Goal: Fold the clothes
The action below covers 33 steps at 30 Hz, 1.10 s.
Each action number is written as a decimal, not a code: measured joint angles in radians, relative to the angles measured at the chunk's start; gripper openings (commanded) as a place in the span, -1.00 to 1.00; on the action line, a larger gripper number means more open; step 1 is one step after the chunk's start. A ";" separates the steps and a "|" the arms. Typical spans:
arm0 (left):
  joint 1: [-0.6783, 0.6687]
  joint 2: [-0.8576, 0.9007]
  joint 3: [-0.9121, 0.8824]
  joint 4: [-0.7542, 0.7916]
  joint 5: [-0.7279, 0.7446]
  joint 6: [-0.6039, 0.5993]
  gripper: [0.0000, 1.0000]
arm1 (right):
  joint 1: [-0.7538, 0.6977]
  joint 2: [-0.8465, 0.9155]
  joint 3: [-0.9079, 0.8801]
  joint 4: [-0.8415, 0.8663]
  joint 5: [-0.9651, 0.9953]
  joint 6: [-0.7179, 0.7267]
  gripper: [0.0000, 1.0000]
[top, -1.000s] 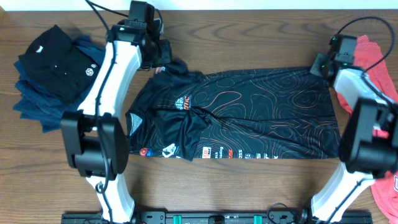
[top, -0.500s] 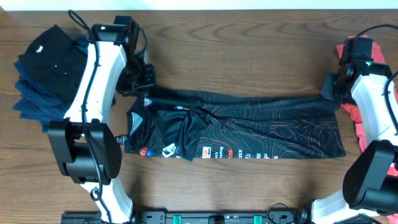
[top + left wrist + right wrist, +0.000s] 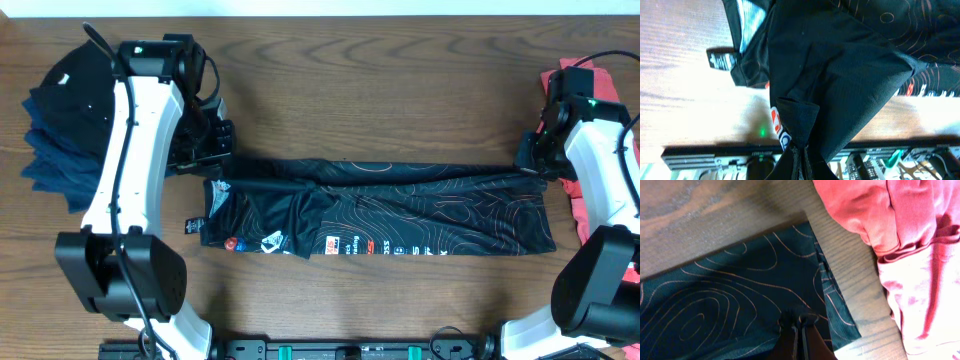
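Black jersey (image 3: 400,205) lies on the table (image 3: 400,80). Left fingers (image 3: 790,169) pinch its 10 o'clock corner, right fingers (image 3: 788,345) its 2 o'clock corner.

Dark wood-grain table (image 3: 400,60), a white strip (image 3: 320,6) beyond its far edge.

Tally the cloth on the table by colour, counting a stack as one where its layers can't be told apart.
Black: 2, the contour-print jersey and the polo.
Dark blue: 1, a stack under the polo.
Coral red: 1, a heap.
Total: 4.
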 measured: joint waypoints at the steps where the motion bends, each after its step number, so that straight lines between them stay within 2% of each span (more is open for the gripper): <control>1: 0.000 -0.005 0.000 -0.002 0.000 0.002 -0.88 | 0.000 0.000 0.000 -0.007 0.004 0.000 -0.97; 14: 0.000 -0.112 -0.007 -0.005 0.000 0.019 -0.88 | 0.000 0.000 0.000 -0.051 0.045 0.000 -0.98; 25: -0.010 -0.183 -0.133 0.002 0.008 0.020 -0.88 | 0.000 0.000 0.000 -0.072 0.056 0.004 -0.98; 33: -0.054 -0.183 -0.248 0.166 0.011 0.023 -0.88 | 0.000 0.000 0.000 -0.074 0.058 0.005 -0.95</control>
